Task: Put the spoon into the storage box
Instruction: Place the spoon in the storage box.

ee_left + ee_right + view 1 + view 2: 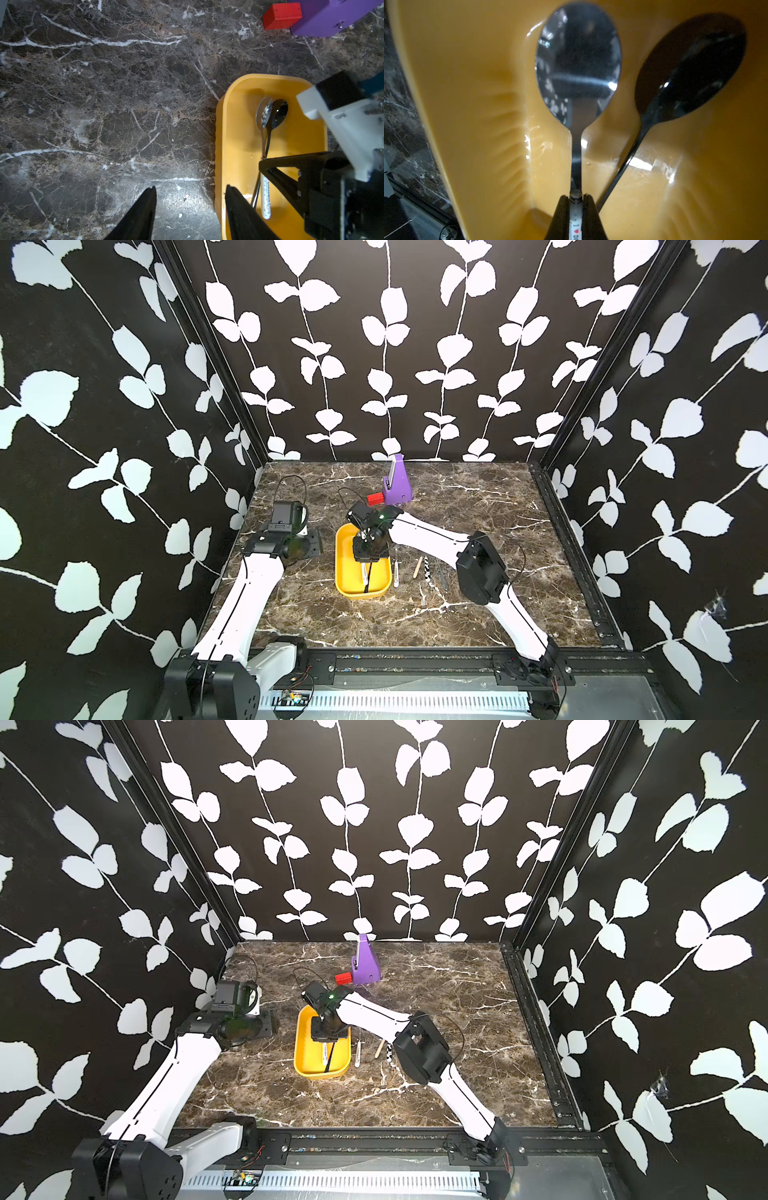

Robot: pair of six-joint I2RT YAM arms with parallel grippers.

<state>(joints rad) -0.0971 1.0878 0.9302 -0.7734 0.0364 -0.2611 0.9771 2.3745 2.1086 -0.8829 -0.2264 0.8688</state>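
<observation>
**Spotter:** What have you got on the right side?

**Me:** My right pincer (576,199) is clamped narrow on the spoon (578,62), where the steel neck meets the white printed handle. The spoon is inside the storage box (446,104) with its bowl toward the far end. I can't tell whether it touches the floor of the box.

**Spotter:** Anything crowding it?

**Me:** A black spoon (689,68) lies in the box just to its right, bowl also toward the far end. Its thin handle angles in and passes close beside my pincer's finger, so the two handles come together there.

**Spotter:** And the left?

**Me:** My left pincer (191,187) stands wide with nothing in it, over bare bench (104,104) just left of the box.

**Spotter:** What's around the box?

**Me:** On the bench to its right I see a row: a white-handled utensil (397,568), a wooden stick (417,566) and a black-and-white patterned handle (427,572). My right arm's elbow (419,1052) covers part of that row in a top view. Beyond the box stands a purple stand (397,485), with a red block (375,498) against its left side.
</observation>
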